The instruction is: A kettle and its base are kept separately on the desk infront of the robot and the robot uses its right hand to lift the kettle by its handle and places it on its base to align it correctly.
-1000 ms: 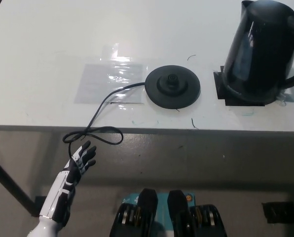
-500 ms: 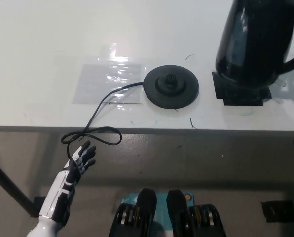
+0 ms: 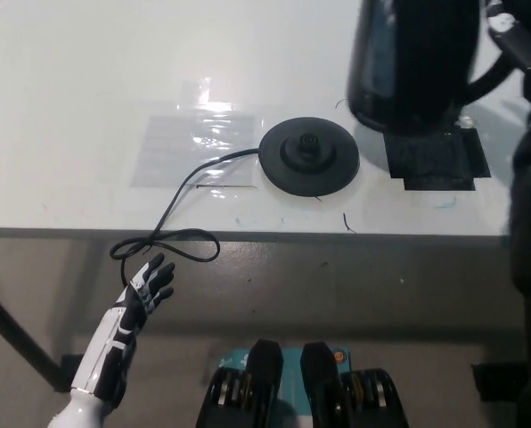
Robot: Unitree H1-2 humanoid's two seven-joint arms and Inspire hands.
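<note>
Kettle [image 3: 412, 62] is up in the air, top right of the head view, hanging over the table [image 3: 87, 80] betw the black square pad [image 3: 437, 159] and the base [image 3: 309, 156]. Its top is cut off by the frame edge. The right hand [image 3: 513, 36] is on the handle at the far right — black on black and half out of frame, so the fingers don't read clearly, but the kettle is airborne, so I'd judge the hand is closed round that handle and carrying it.

Base sits flat near the table's front edge, centre pin showing, cord [image 3: 172, 218] running off its left side and looping over the edge. Kettle bottom looks just right of the base, not yet above it.

How to do this bit well, imo:
- Carry further to robot's left till the kettle's underside is centred over the pin.
- Keep the body upright; a tilt would prob. catch the rim of the base.
- Come down slow and straight, let the socket find the pin, then let go.
- Don't nudge the base — it's light, cord could drag it.

Left hand [image 3: 150, 287] idles below the table edge at lower left, fingers spread, holding nothing.
</note>
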